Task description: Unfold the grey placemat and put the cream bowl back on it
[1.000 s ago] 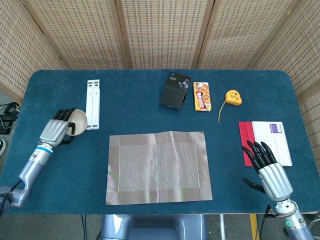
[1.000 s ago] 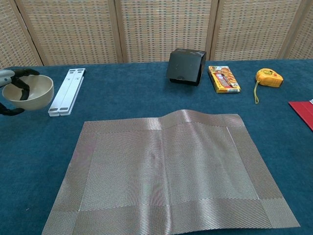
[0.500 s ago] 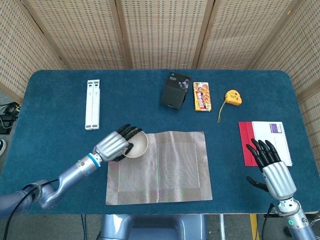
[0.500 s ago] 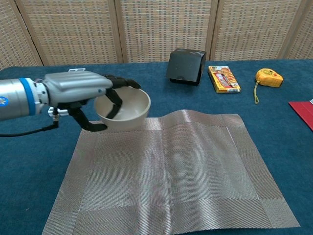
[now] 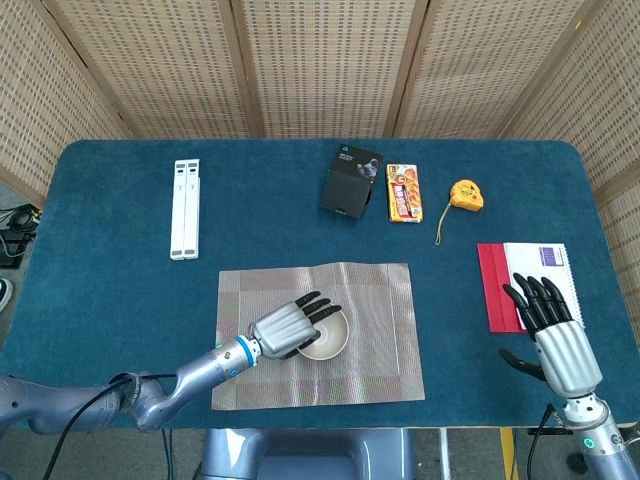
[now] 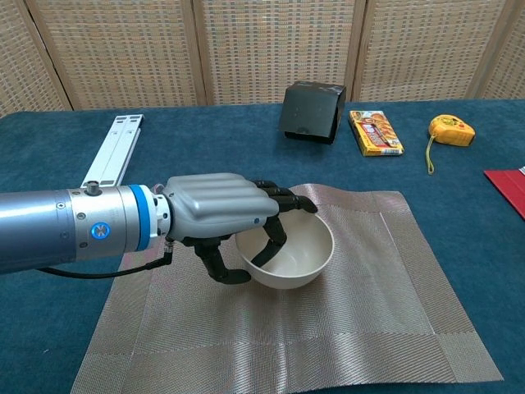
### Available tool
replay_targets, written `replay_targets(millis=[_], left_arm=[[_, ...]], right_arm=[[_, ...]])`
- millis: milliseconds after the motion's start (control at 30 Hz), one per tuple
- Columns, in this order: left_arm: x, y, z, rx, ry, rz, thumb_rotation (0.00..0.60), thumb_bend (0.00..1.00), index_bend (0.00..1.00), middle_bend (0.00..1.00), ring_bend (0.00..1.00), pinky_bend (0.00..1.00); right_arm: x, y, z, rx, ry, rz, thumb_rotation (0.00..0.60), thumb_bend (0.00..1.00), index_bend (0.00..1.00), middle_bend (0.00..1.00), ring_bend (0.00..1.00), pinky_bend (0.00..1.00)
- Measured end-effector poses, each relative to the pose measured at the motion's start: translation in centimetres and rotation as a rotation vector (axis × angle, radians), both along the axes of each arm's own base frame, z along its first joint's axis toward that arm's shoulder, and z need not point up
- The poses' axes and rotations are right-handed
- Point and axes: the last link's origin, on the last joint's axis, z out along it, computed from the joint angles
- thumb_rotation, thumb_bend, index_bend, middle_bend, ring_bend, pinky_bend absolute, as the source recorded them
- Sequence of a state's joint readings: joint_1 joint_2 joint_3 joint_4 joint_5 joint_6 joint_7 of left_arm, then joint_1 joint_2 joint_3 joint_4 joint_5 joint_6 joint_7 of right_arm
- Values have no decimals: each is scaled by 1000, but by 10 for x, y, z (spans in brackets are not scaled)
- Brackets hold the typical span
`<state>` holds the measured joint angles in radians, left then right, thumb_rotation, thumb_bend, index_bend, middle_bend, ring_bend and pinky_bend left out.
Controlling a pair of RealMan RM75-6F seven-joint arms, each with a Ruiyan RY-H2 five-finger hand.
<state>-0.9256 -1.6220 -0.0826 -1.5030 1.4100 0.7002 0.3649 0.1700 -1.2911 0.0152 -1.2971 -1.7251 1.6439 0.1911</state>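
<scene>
The grey placemat [image 5: 385,300] [image 6: 377,320] lies flat and unfolded at the front middle of the blue table. The cream bowl [image 5: 330,343] [image 6: 302,249] stands upright on the mat, about at its centre. My left hand [image 5: 288,326] [image 6: 215,215] grips the bowl's left rim, fingers hooked inside and thumb under the outer wall. My right hand [image 5: 556,340] hovers at the front right with fingers spread and nothing in it; the chest view does not show it.
A white folded stand [image 5: 185,208] [image 6: 111,152] lies at the back left. A black box [image 5: 351,181] [image 6: 312,111], a snack packet [image 5: 404,192] [image 6: 375,132] and a yellow tape measure [image 5: 465,194] [image 6: 451,129] line the back. Red and white booklets [image 5: 530,285] lie beside the right hand.
My left hand carried the bowl from the far left edge to the mat's upper left corner, then onto the mat's middle. The right hand drifted slightly to the right.
</scene>
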Motion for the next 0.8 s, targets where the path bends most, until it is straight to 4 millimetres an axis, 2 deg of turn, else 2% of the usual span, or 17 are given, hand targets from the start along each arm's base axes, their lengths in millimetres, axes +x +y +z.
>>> replay_targets(millis=[100, 167, 233, 300, 333, 367, 600, 800], left_arm=[[1, -2, -1, 6, 15, -10, 600, 474, 634, 0, 0, 0], [0, -3, -1, 10, 27, -9, 600, 445, 567, 0, 0, 0], [-1, -3, -1, 15, 42, -6, 600, 278, 385, 0, 0, 0], [-3, -3, -1, 17, 52, 3, 600, 42, 128, 0, 0, 0], [-4, -4, -1, 17, 57, 10, 600, 2, 50, 0, 0, 0], [-4, -4, 0, 17, 59, 14, 600, 0, 19, 0, 0, 0], [-4, -6, 10, 28, 36, 25, 600, 0, 0, 0, 0, 0], [-3, -5, 37, 64, -47, 43, 600, 0, 0, 0, 0, 0]], right_arm=[[0, 0, -1, 3, 0, 1, 600, 0, 13, 0, 0, 0], [0, 0, -1, 3, 0, 2, 600, 0, 13, 0, 0, 0], [1, 0, 0, 3, -1, 2, 600, 0, 13, 0, 0, 0], [1, 0, 0, 3, -1, 3, 600, 0, 13, 0, 0, 0], [1, 0, 0, 3, -2, 3, 600, 0, 13, 0, 0, 0], [1, 0, 0, 5, -3, 4, 600, 0, 13, 0, 0, 0], [2, 1, -2, 4, -1, 7, 600, 0, 13, 0, 0, 0], [4, 2, -3, 7, 2, 13, 600, 0, 12, 0, 0, 0]])
